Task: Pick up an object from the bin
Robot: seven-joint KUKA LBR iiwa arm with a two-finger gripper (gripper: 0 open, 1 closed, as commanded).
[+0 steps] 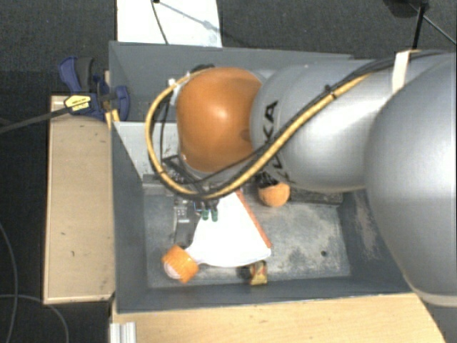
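Orange cylinder (pixel 180 264) lying on the floor of the grey bin (pixel 130 220), near the view's lower-left corner, against the edge of a white fan-shaped sheet (pixel 230 240) with an orange border down one side. At that sheet's lower edge, a small brown-and-yellow piece (pixel 257 273); farther back, under the arm, an orange ball (pixel 274 194). Claw (pixel 187 224) just above the cylinder, close beside it. Cannot tell how far open, nor whether anything is held. Arm (pixel 343 134) stretched in from the right, turned downward at the orange wrist cover (pixel 214 120), yellow cable (pixel 148 123) looped round it.
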